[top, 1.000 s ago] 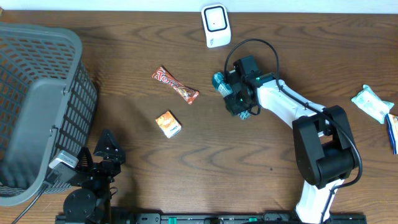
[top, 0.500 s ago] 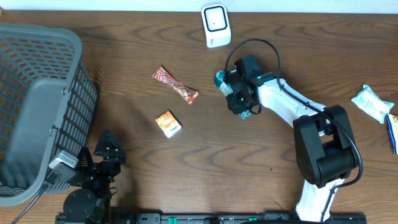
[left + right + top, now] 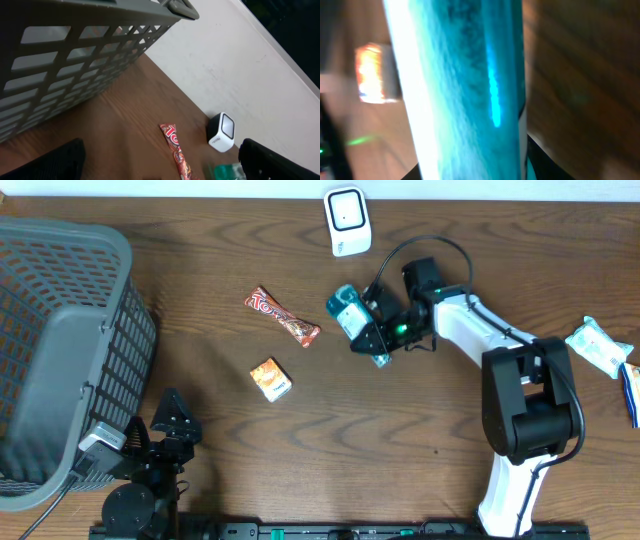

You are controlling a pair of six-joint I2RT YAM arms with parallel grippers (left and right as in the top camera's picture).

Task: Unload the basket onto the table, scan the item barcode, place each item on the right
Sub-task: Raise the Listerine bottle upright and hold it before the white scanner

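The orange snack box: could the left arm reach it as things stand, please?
Probably yes: the left tool is open and empty, only bare table lies between it and the orange box, and the basket stands aside.

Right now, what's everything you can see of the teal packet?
The packet is a small, glossy teal pouch, plastic-looking, with a paler patch at its upper-left end. It lies slanted, upper left to lower right, below the scanner in the overhead view and right of the red bar. The right end effector grips its middle, so both ends stick out. In the wrist view it fills the frame, blurred, with a bright streak. Whether it is lifted I cannot tell.
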